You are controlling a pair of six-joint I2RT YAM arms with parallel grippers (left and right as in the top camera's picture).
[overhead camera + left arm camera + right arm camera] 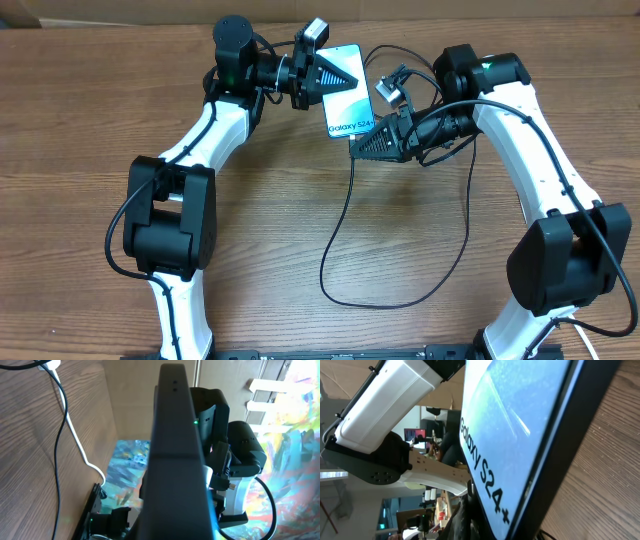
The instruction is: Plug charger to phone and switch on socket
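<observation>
The phone [350, 105] is held off the table between both grippers, its light screen reading "Galaxy S24+". My left gripper [333, 76] is shut on its far end. In the left wrist view the phone [172, 435] shows edge-on as a dark slab. My right gripper [366, 144] is shut at the phone's near end, where the charger cable [340, 230] comes out from its fingers. The connector tip is hidden. The right wrist view shows the phone's screen [515, 420] in the middle. The socket is out of view.
The black cable loops across the wooden table [80, 120] between the arms, up to the right arm [520, 110]. In the left wrist view a thick white cord [70, 430] lies on the table beside the thin black cable [56, 465].
</observation>
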